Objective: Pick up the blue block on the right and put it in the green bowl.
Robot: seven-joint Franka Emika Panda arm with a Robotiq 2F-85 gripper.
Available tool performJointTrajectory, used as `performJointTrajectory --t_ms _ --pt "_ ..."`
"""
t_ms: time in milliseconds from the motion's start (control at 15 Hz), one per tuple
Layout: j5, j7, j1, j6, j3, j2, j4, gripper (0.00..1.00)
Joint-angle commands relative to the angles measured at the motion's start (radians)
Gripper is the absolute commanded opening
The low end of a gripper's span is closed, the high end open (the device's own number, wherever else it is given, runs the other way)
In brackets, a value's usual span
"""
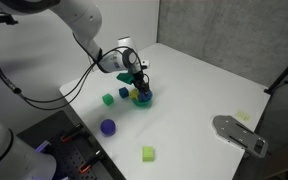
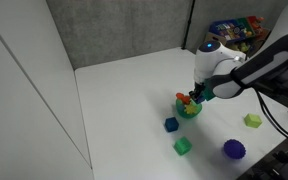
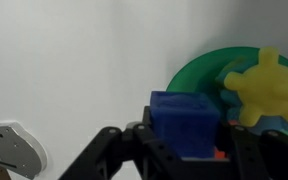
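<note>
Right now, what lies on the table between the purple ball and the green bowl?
Nothing: the stretch of table between the purple ball and the green bowl is bare, as both exterior views show.

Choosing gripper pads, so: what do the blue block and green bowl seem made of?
The blue block: probably soft foam; matte, flat faces with no shine. The green bowl: likely plastic; smooth and evenly coloured.

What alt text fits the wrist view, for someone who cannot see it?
The end effector grips a blue block between its dark fingers, low in the centre of the picture. To its right in the picture sits a green bowl holding a yellow star-shaped toy, on a white table.
</note>
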Motion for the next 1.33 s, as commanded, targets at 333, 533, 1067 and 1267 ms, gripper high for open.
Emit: performJointTrajectory --t_ms 333,533,1067,1267 --pt "-0.027 0.049 0.049 -0.041 -0.015 0.062 0.056 0.3" --pt "-0.026 0.046 0.064 -0.067 -0.006 0.049 0.063 0.81" --pt "-0.012 0.018 0.065 -0.134 0.038 -0.077 0.061 1.0" --pt "0.016 -0.008 0.029 -0.178 0.089 -0.151 0.064 1.0"
